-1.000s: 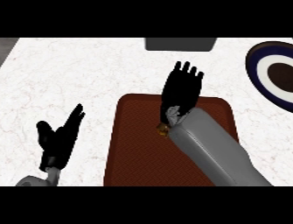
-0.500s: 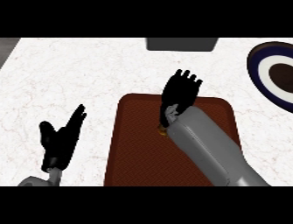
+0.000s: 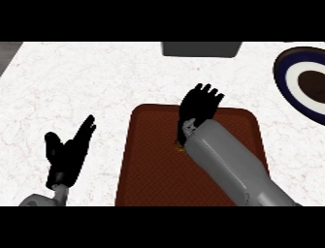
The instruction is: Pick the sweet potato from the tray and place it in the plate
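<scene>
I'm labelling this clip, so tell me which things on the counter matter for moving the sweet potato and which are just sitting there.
Part of the job: sweet potato, barely visible under the right hand; tray; plate.

Lying about: grey object at the counter's far edge; left hand, resting open.

tray (image 3: 151, 184) on counter (image 3: 86, 87), plate (image 3: 294, 92) far right

Setting: kitchen. Evidence: a white marbled surface (image 3: 86, 92) carries a brown tray (image 3: 151, 169). A round plate (image 3: 294, 92) with blue rim lies right of the tray, and a grey box (image 3: 199, 49) beyond it.
</scene>
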{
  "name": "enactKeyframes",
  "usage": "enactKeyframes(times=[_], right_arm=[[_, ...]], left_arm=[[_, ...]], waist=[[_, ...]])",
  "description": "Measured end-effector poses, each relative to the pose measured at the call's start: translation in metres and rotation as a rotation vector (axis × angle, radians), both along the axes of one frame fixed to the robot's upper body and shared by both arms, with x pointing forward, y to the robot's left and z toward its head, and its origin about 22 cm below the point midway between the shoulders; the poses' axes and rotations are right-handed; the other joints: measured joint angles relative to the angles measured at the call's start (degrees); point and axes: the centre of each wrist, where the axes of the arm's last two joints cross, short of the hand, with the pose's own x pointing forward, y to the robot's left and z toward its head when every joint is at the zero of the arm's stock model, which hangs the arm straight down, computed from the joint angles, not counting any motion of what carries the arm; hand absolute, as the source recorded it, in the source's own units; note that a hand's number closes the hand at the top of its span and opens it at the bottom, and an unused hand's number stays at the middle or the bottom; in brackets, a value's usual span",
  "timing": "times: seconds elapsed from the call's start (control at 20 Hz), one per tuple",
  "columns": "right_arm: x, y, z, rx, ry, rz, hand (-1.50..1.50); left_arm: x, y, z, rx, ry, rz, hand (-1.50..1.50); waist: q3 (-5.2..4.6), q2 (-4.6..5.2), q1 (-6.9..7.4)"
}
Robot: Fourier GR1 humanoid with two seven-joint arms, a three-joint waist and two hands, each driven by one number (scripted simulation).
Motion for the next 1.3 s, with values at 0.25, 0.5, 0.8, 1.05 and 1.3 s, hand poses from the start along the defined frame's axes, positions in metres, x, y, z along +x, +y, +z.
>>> enactKeyframes(times=[0.25, 0.5, 0.8, 1.05, 1.3], right_arm=[[0.005, -0.002, -0.006, -0.023, 0.016, -0.020, -1.50], [0.007, -0.005, -0.011, -0.009, 0.040, -0.038, -1.50], [0.005, -0.011, -0.025, 0.009, 0.106, -0.048, 1.50], [0.006, -0.009, -0.029, -0.018, 0.140, -0.004, 1.50], [0.004, -0.006, -0.032, -0.063, 0.142, 0.034, 1.50]], left_arm=[[0.001, 0.001, 0.000, 0.000, -0.001, -0.001, 0.00], [0.000, 0.002, 0.002, -0.010, 0.010, 0.001, 0.00], [-0.001, 0.004, 0.001, -0.006, 0.012, 0.002, 0.00], [0.000, 0.007, 0.001, -0.014, 0.013, 0.002, 0.00], [-0.001, 0.004, -0.002, -0.012, 0.003, 0.004, 0.00]], waist=[[-0.03, -0.13, 0.00], [-0.05, -0.25, -0.13], [-0.09, -0.48, -0.35], [-0.11, -0.51, -0.30], [-0.07, -0.61, -0.43]])
